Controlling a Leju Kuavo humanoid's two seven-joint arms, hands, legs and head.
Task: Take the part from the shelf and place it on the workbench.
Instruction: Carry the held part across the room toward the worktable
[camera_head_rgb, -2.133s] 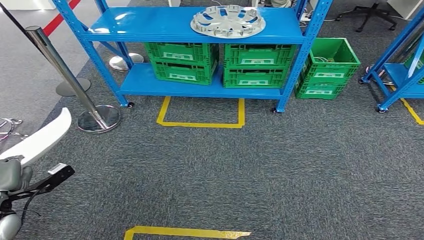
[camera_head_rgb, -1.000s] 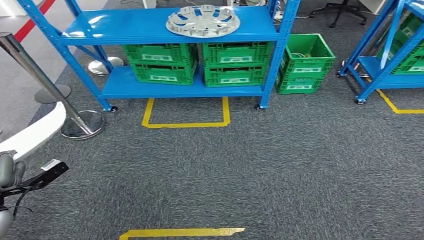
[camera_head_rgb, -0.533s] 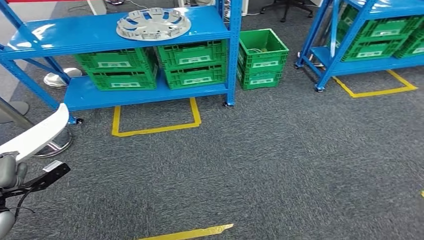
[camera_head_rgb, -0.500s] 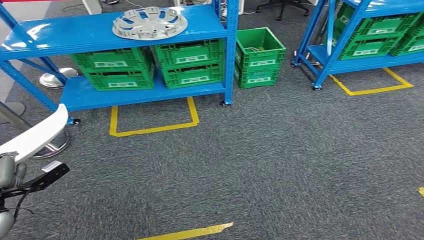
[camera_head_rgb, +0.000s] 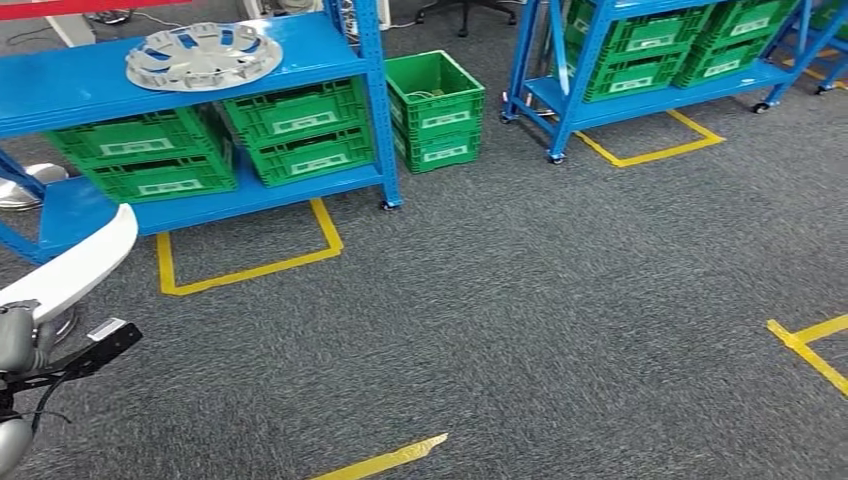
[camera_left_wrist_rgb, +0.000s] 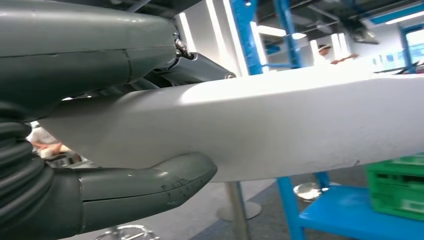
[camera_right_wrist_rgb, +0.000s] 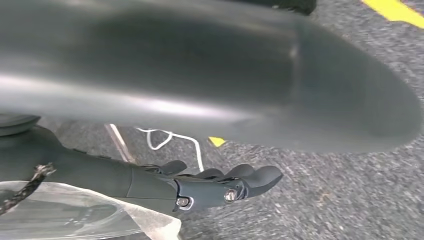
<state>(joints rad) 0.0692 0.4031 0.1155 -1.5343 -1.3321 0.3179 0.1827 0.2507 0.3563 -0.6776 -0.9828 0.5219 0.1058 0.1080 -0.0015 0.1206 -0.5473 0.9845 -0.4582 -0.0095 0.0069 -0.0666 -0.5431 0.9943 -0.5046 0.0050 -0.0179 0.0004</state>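
1. The left hand (camera_left_wrist_rgb: 75, 165) is gripping a long white part (camera_left_wrist_rgb: 280, 125): the thick thumb is pressing under it and darker fingers are lying over it.
2. In the head view the white part (camera_head_rgb: 70, 268) is sitting at 9 o'clock, angling upward from the frame's left edge; its lower end is being cut off there.
3. The right hand (camera_right_wrist_rgb: 210, 186) is hanging above grey carpet (camera_head_rgb: 520, 300), fingers loosely extended and holding nothing.
4. A broad blurred grey body is hiding much of the right wrist view.
5. A blue shelf (camera_head_rgb: 90, 85) is standing at 11 o'clock, carrying a silver wheel cover (camera_head_rgb: 203, 56) above green crates (camera_head_rgb: 290, 125).
6. Yellow floor tape (camera_head_rgb: 245, 268) is lying in front of the shelf.
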